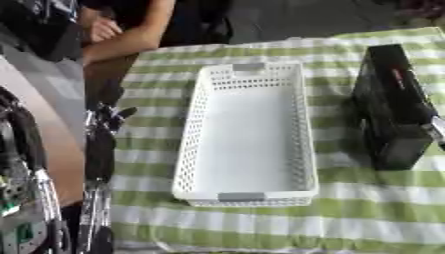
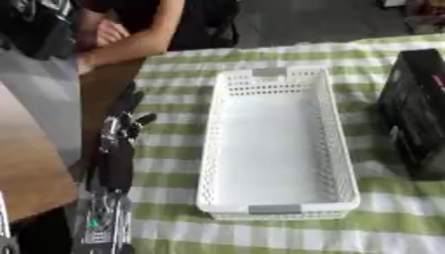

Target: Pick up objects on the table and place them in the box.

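Observation:
A white perforated basket (image 1: 246, 134) lies lengthwise in the middle of the green-and-white checked cloth; nothing is inside it. To its right stands a black rectangular box (image 1: 393, 104) with a small red mark on its top face. A small silver part (image 1: 434, 128) shows against the black box at the right edge; it may belong to my right hand, and its pose is hidden. My left hand (image 2: 126, 116) hangs at the table's left edge, fingers straight and pointing away from me, holding nothing, well left of the basket.
The checked table (image 1: 365, 218) ends at the left beside my left arm (image 2: 113, 168), with a brown tabletop beyond. A person's forearm (image 2: 139, 39) rests at the table's far left corner. Bare cloth lies in front of the basket.

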Controlling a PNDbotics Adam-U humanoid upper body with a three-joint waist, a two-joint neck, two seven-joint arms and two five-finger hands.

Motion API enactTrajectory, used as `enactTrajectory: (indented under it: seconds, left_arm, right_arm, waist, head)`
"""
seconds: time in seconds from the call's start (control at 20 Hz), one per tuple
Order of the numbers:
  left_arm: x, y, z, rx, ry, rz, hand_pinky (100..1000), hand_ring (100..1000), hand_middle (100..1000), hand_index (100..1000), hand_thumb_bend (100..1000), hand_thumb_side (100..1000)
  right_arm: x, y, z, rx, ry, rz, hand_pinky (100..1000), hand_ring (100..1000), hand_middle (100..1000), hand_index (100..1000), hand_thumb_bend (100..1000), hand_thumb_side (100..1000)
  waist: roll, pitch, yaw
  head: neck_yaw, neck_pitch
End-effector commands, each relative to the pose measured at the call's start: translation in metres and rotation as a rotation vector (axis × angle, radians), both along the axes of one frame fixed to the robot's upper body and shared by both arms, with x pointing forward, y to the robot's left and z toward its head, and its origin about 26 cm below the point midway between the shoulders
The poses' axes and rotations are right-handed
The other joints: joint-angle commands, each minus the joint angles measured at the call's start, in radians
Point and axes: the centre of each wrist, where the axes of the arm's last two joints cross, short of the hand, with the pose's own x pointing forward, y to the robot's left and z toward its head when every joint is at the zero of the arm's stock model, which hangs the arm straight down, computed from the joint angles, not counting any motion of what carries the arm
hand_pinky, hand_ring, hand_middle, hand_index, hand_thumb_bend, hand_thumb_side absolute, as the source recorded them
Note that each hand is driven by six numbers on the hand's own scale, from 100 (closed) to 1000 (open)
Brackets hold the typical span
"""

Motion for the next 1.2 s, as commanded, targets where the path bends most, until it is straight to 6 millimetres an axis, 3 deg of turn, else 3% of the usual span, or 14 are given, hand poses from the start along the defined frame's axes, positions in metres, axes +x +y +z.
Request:
enactTrajectory:
  seconds: [0.05, 1.2]
  left_arm:
    - [0.0005, -0.0005, 0.0061, 0.012, -0.019, -0.013, 781, 1000, 1000, 828, 152, 1000]
    - [0.0005, -0.0005, 0.0066, 0.012, -0.021, -0.011, 782, 1000, 1000, 828, 152, 1000]
  right_arm:
    - [-0.0007, -0.0048, 0.0046, -0.025, -0.008, 0.013, 906, 839, 792, 891, 650, 994]
    - [0.0002, -0.0022, 0.0009, -0.035, 0.014, 0.046, 907, 840, 793, 890, 647, 1000]
  waist:
    - [0.002, -0.006, 0.001]
    - [0.001, -0.003, 0.003]
  head:
    - [-0.011, -0.006]
    - [-0.013, -0.005]
